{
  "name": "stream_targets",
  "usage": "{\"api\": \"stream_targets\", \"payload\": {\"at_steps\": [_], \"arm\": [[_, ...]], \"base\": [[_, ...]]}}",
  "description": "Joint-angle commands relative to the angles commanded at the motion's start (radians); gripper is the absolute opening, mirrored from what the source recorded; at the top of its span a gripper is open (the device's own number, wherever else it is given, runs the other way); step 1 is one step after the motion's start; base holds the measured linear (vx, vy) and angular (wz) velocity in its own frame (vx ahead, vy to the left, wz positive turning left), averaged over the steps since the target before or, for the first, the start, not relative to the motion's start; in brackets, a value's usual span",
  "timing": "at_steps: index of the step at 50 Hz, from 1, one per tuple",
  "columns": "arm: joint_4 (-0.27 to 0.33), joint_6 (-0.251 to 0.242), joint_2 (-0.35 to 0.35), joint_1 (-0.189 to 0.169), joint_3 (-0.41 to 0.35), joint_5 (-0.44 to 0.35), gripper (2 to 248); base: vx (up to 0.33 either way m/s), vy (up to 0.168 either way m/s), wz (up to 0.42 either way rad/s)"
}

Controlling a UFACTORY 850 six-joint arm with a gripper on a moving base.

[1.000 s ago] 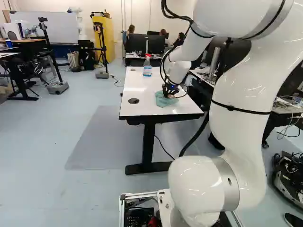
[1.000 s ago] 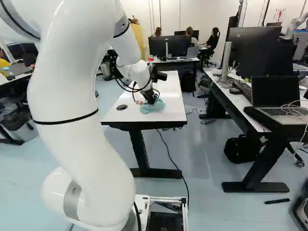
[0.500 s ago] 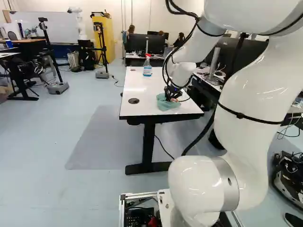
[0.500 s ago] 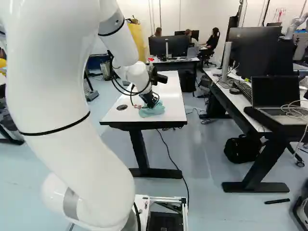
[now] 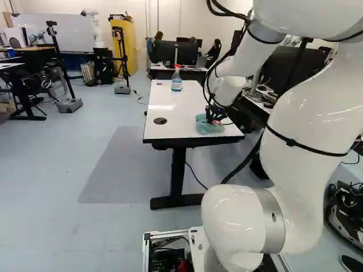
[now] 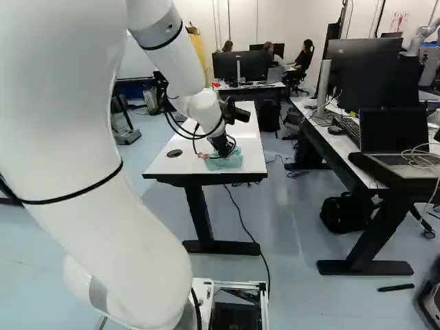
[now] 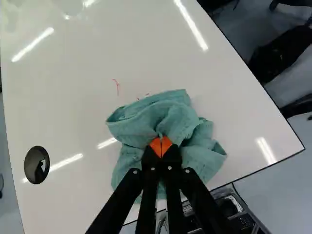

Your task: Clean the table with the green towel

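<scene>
My gripper is over the near right part of the white table in the left base view. In the wrist view the gripper has its orange pads pressed together, shut on the bunched green towel. The towel lies crumpled on the table top and spreads around the fingertips. Small red marks show on the white surface just beyond the towel. A spray bottle with a red head stands upright toward the table's far end.
A round black grommet sits in the table top. A desk with a laptop and monitors stands right of the table in the right base view. A black bag lies under it. Another robot is far back.
The arm has swung toward the table's right edge in the left base view, and the gripped towel has slid that way with it across the surface. The base has not moved.
</scene>
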State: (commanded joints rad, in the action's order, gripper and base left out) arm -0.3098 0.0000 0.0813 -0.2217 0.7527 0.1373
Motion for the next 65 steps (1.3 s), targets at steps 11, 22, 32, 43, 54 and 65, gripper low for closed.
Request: {"api": "stream_targets", "payload": {"at_steps": [11, 22, 32, 43, 54, 65], "arm": [[0.0, 0.0, 0.013, -0.039, 0.014, 0.0, 20], [0.0, 0.0, 0.044, -0.074, 0.049, 0.0, 20], [0.0, 0.0, 0.083, -0.098, 0.091, 0.0, 20], [0.0, 0.0, 0.13, -0.099, 0.146, 0.0, 20], [0.0, 0.0, 0.176, -0.086, 0.2, 0.0, 20], [0.0, 0.0, 0.218, -0.065, 0.251, 0.0, 20]], "base": [[0.0, 0.0, 0.0], [0.0, 0.0, 0.0], [0.0, 0.0, 0.0], [0.0, 0.0, 0.0], [0.0, 0.0, 0.0], [0.0, 0.0, 0.0]]}}
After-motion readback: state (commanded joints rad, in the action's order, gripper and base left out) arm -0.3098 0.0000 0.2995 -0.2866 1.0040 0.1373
